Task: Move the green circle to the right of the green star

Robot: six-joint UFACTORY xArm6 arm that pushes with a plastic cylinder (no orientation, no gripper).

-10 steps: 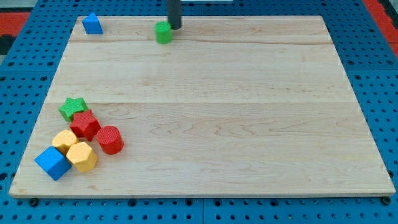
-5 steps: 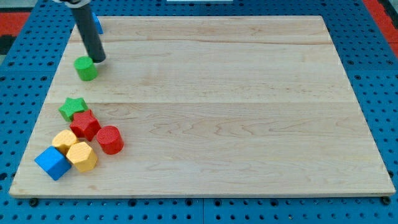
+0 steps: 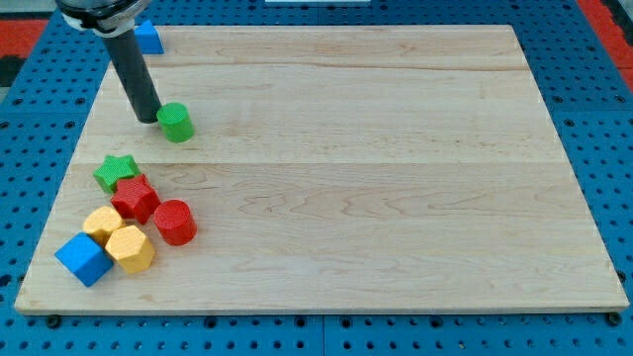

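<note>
The green circle point(image 3: 176, 122) lies on the wooden board point(image 3: 346, 168), up and to the right of the green star point(image 3: 115, 172), with a gap between them. My tip point(image 3: 148, 118) stands just left of the green circle, touching or almost touching its left side. The rod rises from the tip toward the view's top left.
A red star point(image 3: 135, 198) touches the green star from below, with a red circle point(image 3: 176, 222) to its right. Two yellow blocks point(image 3: 103, 223) point(image 3: 131, 248) and a blue cube point(image 3: 83, 259) sit at the bottom left. A blue block point(image 3: 149, 38) sits at the top left, partly behind the rod.
The green circle went from the top middle down to the left side, then a little right and down. My tip moved from its right side to its left side.
</note>
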